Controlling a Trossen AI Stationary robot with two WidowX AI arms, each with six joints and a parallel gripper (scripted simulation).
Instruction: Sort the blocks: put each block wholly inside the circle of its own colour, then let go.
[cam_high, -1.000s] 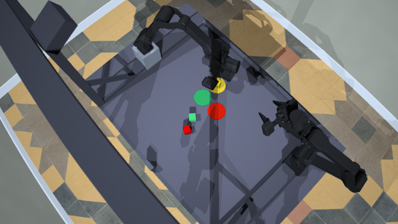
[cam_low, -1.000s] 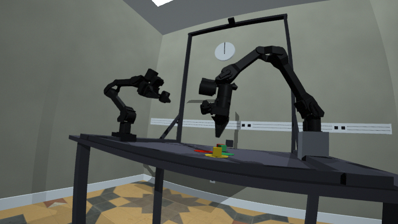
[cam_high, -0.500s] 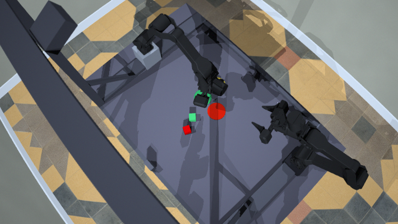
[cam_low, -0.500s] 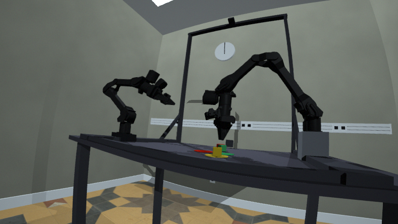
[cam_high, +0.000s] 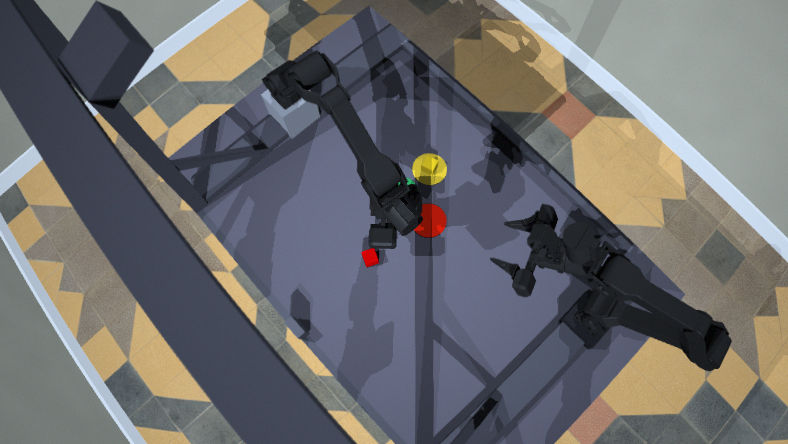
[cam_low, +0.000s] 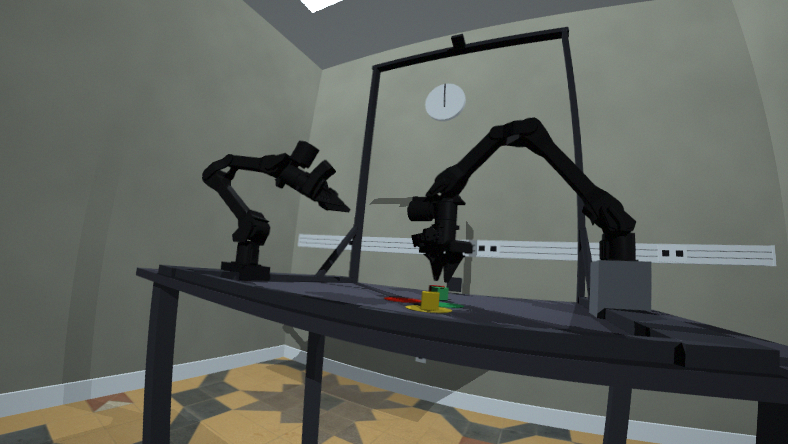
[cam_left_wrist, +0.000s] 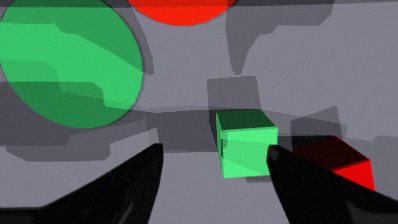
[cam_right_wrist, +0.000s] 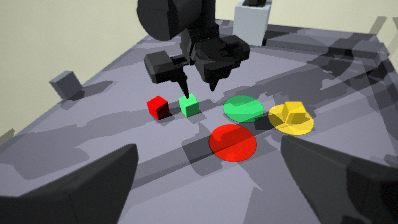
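Your left gripper (cam_high: 382, 236) (cam_low: 442, 279) (cam_left_wrist: 215, 152) (cam_right_wrist: 199, 94) points down above the bench (cam_high: 314, 220) (cam_low: 507, 341) (cam_left_wrist: 190, 60) (cam_right_wrist: 75, 140), its fingers spread with nothing pinched. Below it you have the green block (cam_low: 440, 293) (cam_left_wrist: 249, 152) (cam_right_wrist: 189, 106), outside the green circle (cam_high: 408, 181) (cam_low: 453, 305) (cam_left_wrist: 75, 60) (cam_right_wrist: 243, 108). The red block (cam_high: 370, 257) (cam_low: 435, 286) (cam_left_wrist: 357, 175) (cam_right_wrist: 158, 108) lies near it, well apart from the red circle (cam_high: 431, 220) (cam_low: 399, 299) (cam_left_wrist: 182, 12) (cam_right_wrist: 232, 143). Your yellow block (cam_high: 432, 165) (cam_low: 430, 300) (cam_right_wrist: 294, 111) sits on the yellow circle (cam_high: 421, 175) (cam_low: 413, 309) (cam_right_wrist: 287, 128), free of both grippers. Your right gripper (cam_high: 499, 241) (cam_low: 348, 210) (cam_right_wrist: 209, 147) hangs above the bench, fingers spread wide and holding nothing.
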